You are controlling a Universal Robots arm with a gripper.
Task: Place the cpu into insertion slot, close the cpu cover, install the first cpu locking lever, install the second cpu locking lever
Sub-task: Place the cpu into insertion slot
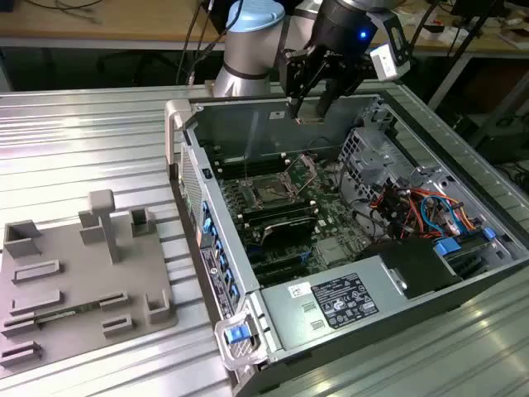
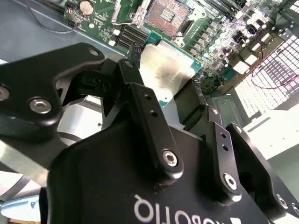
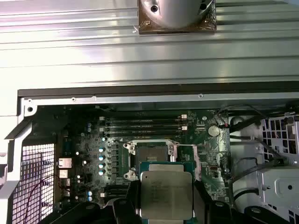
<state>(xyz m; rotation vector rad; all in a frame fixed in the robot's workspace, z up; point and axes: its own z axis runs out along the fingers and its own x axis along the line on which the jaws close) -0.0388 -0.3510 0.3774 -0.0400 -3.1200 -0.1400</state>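
Note:
My gripper (image 1: pixel 308 112) hangs over the back of the open computer case, shut on the cpu (image 1: pixel 307 121). In both wrist views the cpu (image 2: pixel 167 65) (image 3: pixel 166 193) shows its silver-grey top face, clamped by its edges between the black fingers (image 2: pixel 140 100). The insertion slot (image 1: pixel 270 192) (image 3: pixel 152 155) (image 2: pixel 168 16) lies bare on the green motherboard, below and ahead of the chip. The cpu cover (image 1: pixel 304 169) stands tilted up at the slot's right side in the exterior view.
The case walls (image 1: pixel 248 124) ring the motherboard. Black memory slots (image 3: pixel 142 123) run beside the socket. A drive cage with red and blue cables (image 1: pixel 413 207) and a grey power supply box (image 1: pixel 347 298) fill the exterior view's right. A grey fixture tray (image 1: pixel 74 281) lies outside the case.

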